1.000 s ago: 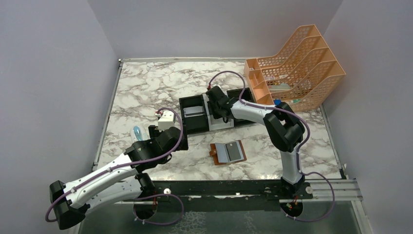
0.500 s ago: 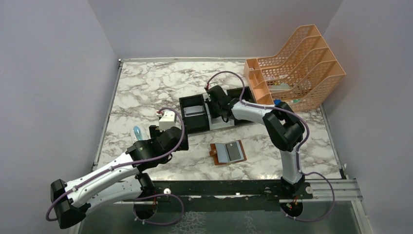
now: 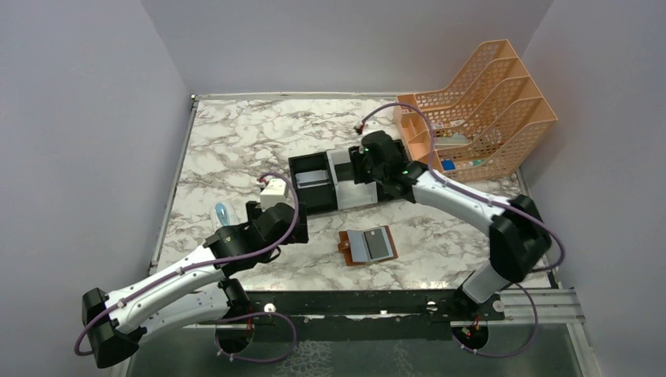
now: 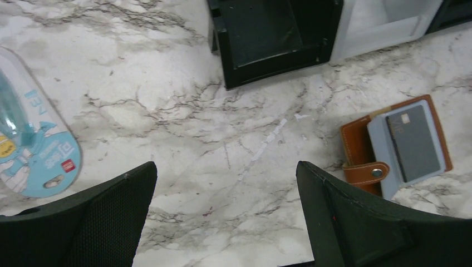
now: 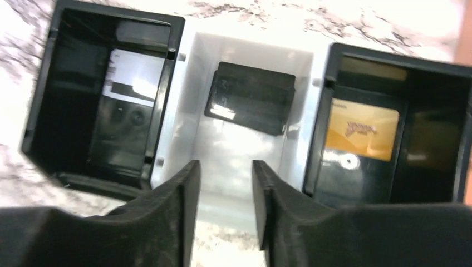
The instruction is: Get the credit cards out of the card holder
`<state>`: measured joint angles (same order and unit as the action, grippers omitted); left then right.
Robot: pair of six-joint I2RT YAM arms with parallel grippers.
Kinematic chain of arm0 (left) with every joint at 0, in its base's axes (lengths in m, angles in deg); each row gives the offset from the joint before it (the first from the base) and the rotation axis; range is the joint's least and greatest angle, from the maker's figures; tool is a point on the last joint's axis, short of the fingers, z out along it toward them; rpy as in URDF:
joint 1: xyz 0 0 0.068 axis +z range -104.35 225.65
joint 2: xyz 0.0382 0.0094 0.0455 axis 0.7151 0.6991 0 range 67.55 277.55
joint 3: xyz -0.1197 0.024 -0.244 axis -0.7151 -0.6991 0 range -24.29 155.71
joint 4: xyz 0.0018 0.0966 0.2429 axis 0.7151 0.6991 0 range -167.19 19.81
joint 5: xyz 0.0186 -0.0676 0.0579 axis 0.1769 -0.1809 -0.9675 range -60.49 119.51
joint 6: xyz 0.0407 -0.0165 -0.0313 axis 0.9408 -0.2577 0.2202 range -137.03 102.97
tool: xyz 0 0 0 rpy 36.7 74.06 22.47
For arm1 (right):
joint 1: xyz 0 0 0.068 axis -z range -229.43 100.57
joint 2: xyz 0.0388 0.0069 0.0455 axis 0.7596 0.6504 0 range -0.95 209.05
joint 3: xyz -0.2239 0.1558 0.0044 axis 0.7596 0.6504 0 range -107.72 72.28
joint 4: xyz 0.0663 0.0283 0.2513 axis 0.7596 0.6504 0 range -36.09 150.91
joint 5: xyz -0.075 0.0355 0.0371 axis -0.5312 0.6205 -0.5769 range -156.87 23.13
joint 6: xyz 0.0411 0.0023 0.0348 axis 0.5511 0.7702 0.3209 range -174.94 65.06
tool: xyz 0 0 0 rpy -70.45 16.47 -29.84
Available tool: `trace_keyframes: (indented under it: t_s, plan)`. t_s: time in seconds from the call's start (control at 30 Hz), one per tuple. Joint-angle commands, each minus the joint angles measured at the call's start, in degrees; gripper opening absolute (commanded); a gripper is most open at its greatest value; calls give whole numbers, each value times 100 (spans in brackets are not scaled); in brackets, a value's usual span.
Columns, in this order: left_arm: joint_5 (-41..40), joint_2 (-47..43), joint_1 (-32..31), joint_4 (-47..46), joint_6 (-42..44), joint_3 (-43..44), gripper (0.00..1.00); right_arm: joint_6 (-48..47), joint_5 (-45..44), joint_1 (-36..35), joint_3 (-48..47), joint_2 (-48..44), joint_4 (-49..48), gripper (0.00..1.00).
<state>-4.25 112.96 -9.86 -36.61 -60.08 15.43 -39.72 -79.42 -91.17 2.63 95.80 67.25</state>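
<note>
Your right gripper (image 5: 225,173) is hovering over the tray (image 5: 245,43), fingers narrowly parted, empty.
Your left gripper (image 4: 222,172) is gaping wide near the card holder (image 4: 360,149), dark grey card (image 4: 416,146) sitting inside.

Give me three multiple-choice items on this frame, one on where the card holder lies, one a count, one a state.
1. Where is the card holder? A inside the tray; B on the table, on the tray's near side; C half off the table's edge.
2. How many compartments has the tray? A two; B three; C five.
3. The card holder is: A snapped shut; B standing on edge; C lying open, a dark grey card in it.
Answers: B, marble all around it; B, black, white, black side by side; C, its pockets face up.
</note>
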Motion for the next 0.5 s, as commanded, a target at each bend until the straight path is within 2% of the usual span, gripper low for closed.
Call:
trace_keyframes:
  t_s: [0.0, 0.1, 0.27, 0.33, 0.47]
  plan:
    - [858, 72, 4, -769, 145, 106, 99, 492, -306, -36, 901, -1175, 120, 45]
    - [1660, 262, 5, -1462, 110, 93, 99, 902, -358, -30, 1659, -1988, 216, 57]
    - [2790, 947, -89, -2754, -205, 51, 98, 1633, 17, -28, 2905, -3114, 326, 58]
    - [2780, 1329, -367, -3136, -335, 99, 95, 1905, 166, -28, 3320, -3460, 333, 58]
    - [1968, 2112, -1172, -3289, -591, 462, 94, 2103, 520, -27, 3897, -3968, 288, 57]
